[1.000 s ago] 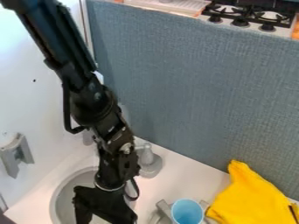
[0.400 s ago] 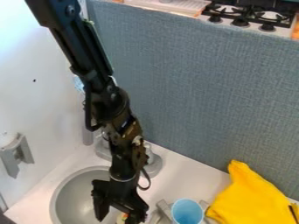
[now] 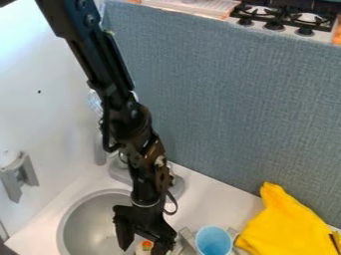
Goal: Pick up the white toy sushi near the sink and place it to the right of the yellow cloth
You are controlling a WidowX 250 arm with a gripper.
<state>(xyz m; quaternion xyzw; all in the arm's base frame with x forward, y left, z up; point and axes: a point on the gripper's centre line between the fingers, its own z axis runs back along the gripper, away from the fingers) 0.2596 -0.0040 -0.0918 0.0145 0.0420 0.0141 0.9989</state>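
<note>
The pale counter (image 3: 210,209) runs up to a blue-grey partition (image 3: 220,99); nearest me, the black gripper (image 3: 143,246) hangs over the round grey sink (image 3: 67,224), its jaws spread wide, a small pale thing with red and green (image 3: 146,245) between them, though I can't tell if they touch it; just beside, a light-blue cup (image 3: 214,241) stands by grey bars (image 3: 187,239); then a yellow cloth (image 3: 283,224), the grey faucet (image 3: 176,185) behind the arm, and beyond the partition a stove (image 3: 286,19).
</note>
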